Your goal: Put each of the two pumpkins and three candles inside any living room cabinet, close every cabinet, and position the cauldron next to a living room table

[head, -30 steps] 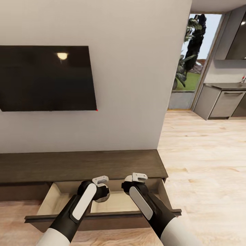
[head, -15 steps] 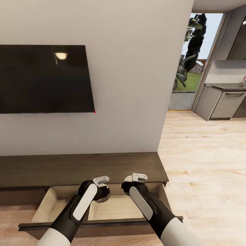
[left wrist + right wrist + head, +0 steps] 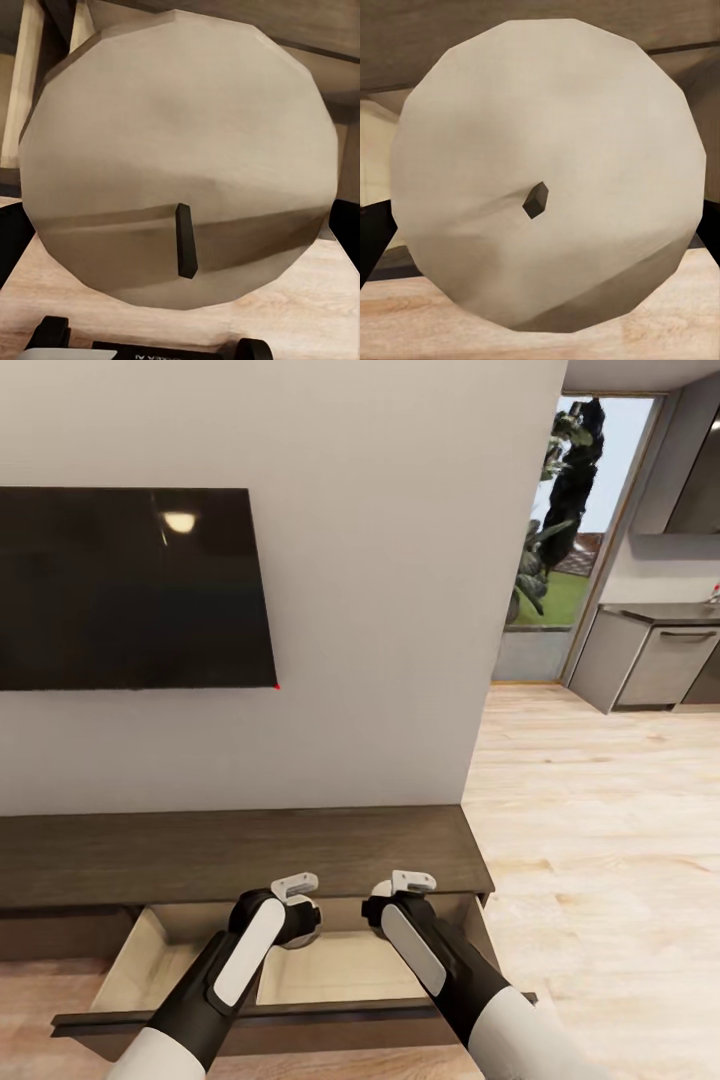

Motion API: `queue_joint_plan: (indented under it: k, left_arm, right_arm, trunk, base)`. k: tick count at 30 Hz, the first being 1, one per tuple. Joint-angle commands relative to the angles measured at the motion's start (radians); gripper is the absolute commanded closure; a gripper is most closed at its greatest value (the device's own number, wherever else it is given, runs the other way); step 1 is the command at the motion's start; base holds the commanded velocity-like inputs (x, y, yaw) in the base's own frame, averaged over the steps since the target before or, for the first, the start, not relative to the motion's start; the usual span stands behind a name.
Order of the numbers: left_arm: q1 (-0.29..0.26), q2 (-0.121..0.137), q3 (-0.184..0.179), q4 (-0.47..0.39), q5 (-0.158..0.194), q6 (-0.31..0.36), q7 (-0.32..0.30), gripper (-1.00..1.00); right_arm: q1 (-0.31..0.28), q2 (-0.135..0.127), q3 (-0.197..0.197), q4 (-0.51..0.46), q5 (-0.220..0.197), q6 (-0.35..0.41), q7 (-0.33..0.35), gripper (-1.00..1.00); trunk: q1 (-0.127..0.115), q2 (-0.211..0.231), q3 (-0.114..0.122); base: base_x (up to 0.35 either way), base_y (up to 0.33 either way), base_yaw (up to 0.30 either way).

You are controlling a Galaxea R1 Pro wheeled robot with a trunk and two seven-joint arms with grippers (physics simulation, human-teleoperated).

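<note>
Each gripper, left [image 3: 297, 909] and right [image 3: 398, 905], clamped a squat beige candle over the open cabinet [image 3: 240, 855] drawer. Wrist views showed wicks: left candle [image 3: 180, 150], right candle [image 3: 547, 180]; head view probably hid both.

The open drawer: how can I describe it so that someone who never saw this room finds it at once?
Find the black TV on the white wall; under it runs a long, low, dark-brown wooden cabinet. The open drawer is at that cabinet's right end, toward the kitchen doorway. It alone is pulled out, showing a pale beige inside, while the front beside it stays flush and dark.
</note>
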Motion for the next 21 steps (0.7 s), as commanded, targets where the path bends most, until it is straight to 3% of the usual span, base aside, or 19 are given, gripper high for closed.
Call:
queue_joint_plan:
  k: [1,21]
  left_arm:
    - [-0.001,0.0,-0.004,0.0,0.006,0.001,0.016,1.0]
    - [-0.001,0.001,-0.066,0.006,0.003,-0.061,0.016,1.0]
  right_arm:
    - [-0.002,0.0,0.003,0.0,-0.007,0.002,-0.009,1.0]
    - [-0.003,0.0,0.003,0.003,-0.008,0.007,-0.008,1.0]
  trunk:
    - [0.004,-0.008,-0.004]
    - [0.081,-0.148,-0.067]
  base:
    - [0.0,0.0,0.0]
    - [0.0,0.0,0.0]
